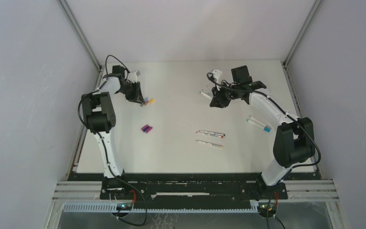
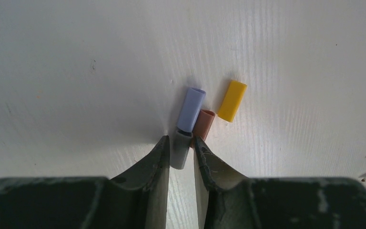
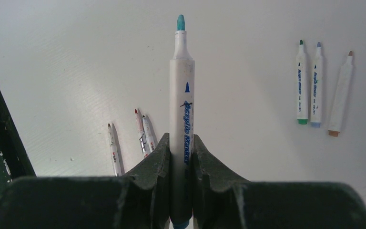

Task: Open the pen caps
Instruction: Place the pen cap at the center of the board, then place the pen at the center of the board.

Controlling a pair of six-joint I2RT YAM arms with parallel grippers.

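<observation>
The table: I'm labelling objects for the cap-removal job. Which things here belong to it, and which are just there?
Job:
- teal-tipped pen in right gripper
- grey cap between left gripper fingers
- loose caps
- lying pens

Not the job:
- table
- frame rails

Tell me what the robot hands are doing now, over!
Left end effector slightly open around grey cap, beside lilac cap, brown cap, yellow cap. Right end effector shut on uncapped teal-tipped pen. Nothing in the way.
</observation>
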